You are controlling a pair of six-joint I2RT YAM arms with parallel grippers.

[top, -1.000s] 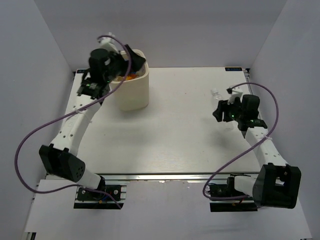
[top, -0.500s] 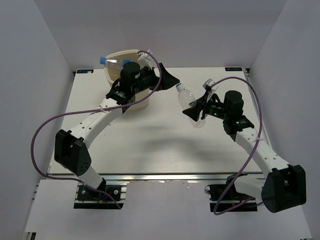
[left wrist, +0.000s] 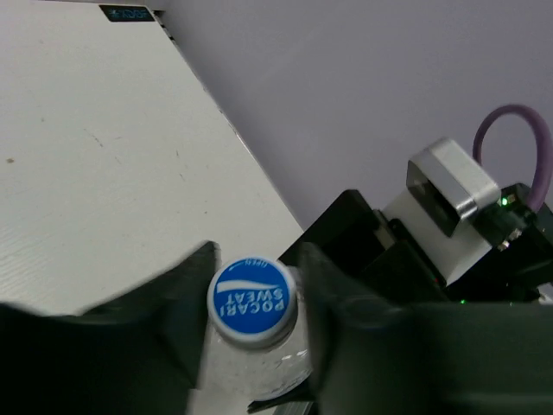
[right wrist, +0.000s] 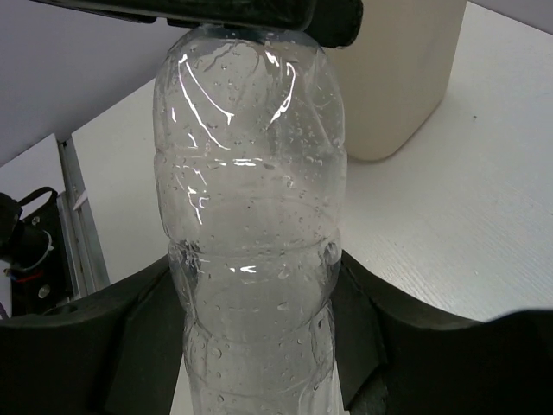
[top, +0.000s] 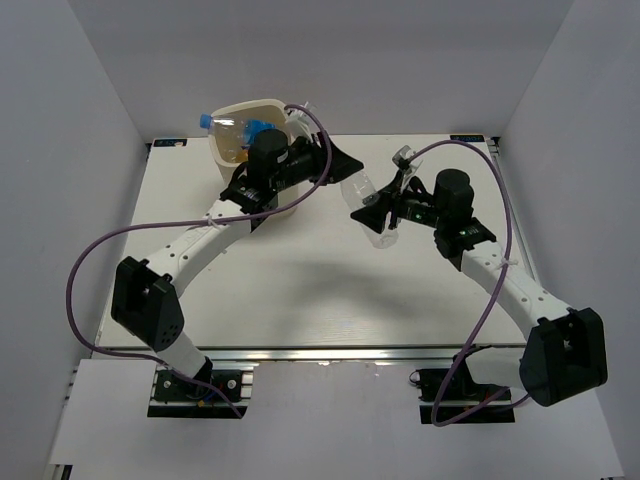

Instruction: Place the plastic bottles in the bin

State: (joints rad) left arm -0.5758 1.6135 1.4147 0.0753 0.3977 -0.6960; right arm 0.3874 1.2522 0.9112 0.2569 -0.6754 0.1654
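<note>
- Clear plastic with droplets inside: the clear bottle point(top: 366, 203) hangs tilted in the air over the far middle of the table point(top: 300, 290). Its cap end points toward the bin and its base toward the right arm.
- On the bottle's lower body the right gripper point(top: 374, 216) is clamped. In the right wrist view its dark fingers point(right wrist: 130, 324) press in on both sides of the ribbed wall.
- At the top, the left gripper point(top: 346, 172) meets the same bottle. Its fingers sit tight against either side of the blue cap point(left wrist: 252, 299), which reads POCARI SWEAT, so both arms have hold of the one bottle.
- Cream-coloured and upright, the bin point(top: 221, 157) stands at the far left corner of the table. The left arm crosses in front of it.
- A second bottle point(top: 232, 127) lies on its side across the bin's left rim. Its own cap pokes out past the rim to the left, and its blue label sits toward the middle.
- Something orange shows down inside the bin, but I cannot make out its shape.
- Purple cables point(top: 85, 275) loop out from both arms.
</note>
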